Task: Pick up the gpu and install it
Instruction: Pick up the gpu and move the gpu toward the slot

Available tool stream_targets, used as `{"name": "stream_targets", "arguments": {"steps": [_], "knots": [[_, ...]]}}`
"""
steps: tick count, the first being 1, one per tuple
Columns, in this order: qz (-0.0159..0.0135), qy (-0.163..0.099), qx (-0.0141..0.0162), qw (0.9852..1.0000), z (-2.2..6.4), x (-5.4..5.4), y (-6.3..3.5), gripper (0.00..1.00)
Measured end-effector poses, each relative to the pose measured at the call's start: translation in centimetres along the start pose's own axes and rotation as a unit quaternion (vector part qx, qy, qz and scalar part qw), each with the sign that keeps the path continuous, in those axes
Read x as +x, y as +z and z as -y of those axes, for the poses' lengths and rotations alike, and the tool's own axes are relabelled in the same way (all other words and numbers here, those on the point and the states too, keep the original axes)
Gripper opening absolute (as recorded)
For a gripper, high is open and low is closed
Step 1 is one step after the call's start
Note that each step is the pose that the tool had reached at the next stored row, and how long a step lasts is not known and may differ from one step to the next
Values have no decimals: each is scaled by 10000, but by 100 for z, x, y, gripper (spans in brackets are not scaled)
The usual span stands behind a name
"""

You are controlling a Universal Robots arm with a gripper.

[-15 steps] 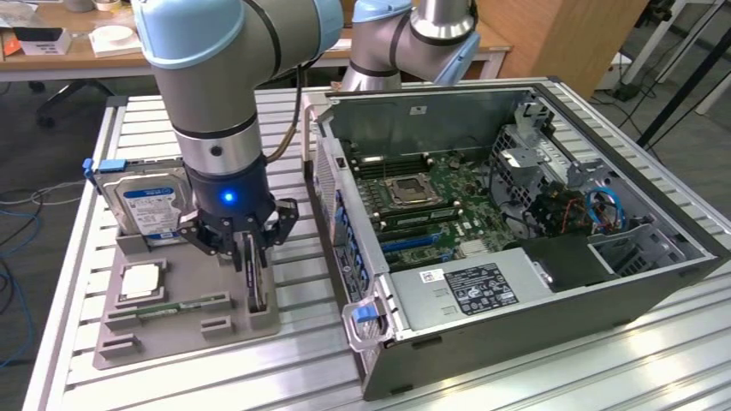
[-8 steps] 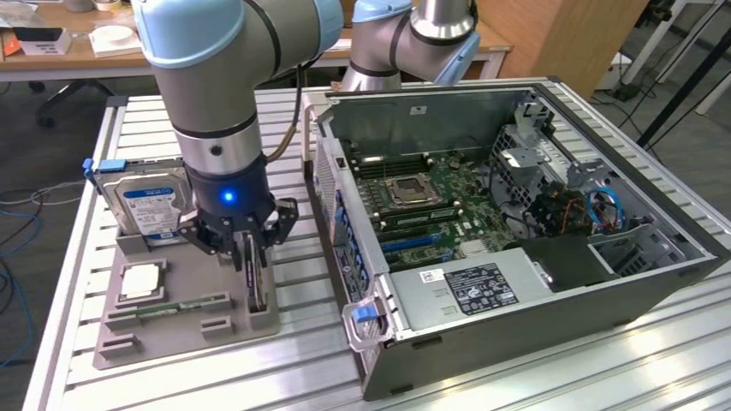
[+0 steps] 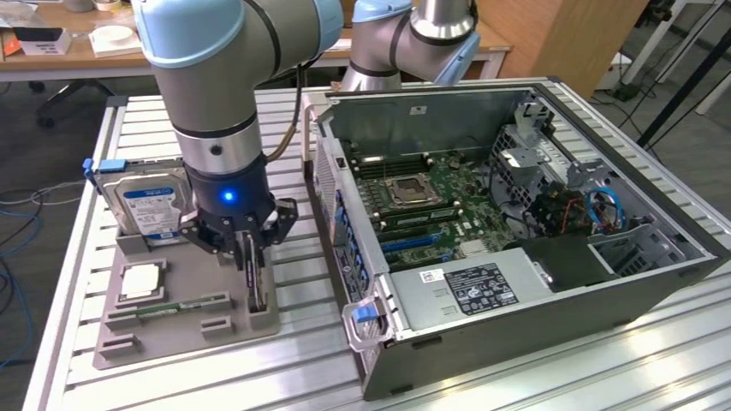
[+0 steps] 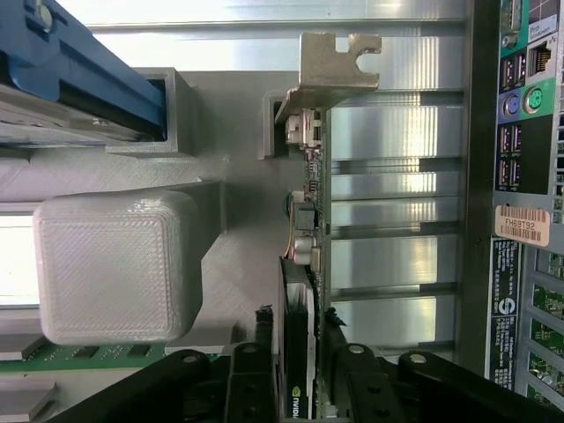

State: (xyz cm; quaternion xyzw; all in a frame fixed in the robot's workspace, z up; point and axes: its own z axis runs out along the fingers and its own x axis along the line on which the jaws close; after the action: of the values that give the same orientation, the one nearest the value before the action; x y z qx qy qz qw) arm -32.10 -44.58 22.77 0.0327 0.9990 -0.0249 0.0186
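The gpu (image 3: 256, 278) stands on edge in a slot of the grey holder tray (image 3: 183, 330), to the exterior view's left of the open computer case (image 3: 514, 214). It reads as a dark thin slat there. In the wrist view the gpu (image 4: 310, 256) is edge-on, and its silvery end bracket (image 4: 333, 70) sits at the far end. My gripper (image 3: 252, 253) has come straight down over the card. Its black fingers (image 4: 264, 348) stand on either side of it, but the gripper (image 4: 300, 339) is not yet shut on the gpu. The card's lower edge rests in the tray slot.
A hard drive (image 3: 149, 201) with a blue-white label stands at the tray's back. A processor (image 3: 139, 281) and a green memory stick (image 3: 177, 306) lie in the tray. The case's rear panel (image 4: 529, 176) is close beside the card. Ridged aluminium table (image 3: 571, 377) surrounds everything.
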Motion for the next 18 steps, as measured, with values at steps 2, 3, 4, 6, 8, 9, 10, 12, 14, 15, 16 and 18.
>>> {"name": "stream_targets", "arguments": {"steps": [2, 3, 4, 6, 8, 9, 10, 12, 14, 15, 16, 18], "knots": [[0, 0, 0, 10000, 0, 0, 0, 37], [0, 0, 0, 10000, 0, 0, 0, 30], [0, 0, 0, 10000, 0, 0, 0, 30], [0, 0, 0, 10000, 0, 0, 0, 30], [0, 0, 0, 10000, 0, 0, 0, 29], [0, 0, 0, 10000, 0, 0, 0, 29], [0, 0, 0, 10000, 0, 0, 0, 26], [0, 0, 0, 10000, 0, 0, 0, 26], [0, 0, 0, 10000, 0, 0, 0, 26], [0, 0, 0, 10000, 0, 0, 0, 26], [0, 0, 0, 10000, 0, 0, 0, 26], [0, 0, 0, 10000, 0, 0, 0, 26]]}}
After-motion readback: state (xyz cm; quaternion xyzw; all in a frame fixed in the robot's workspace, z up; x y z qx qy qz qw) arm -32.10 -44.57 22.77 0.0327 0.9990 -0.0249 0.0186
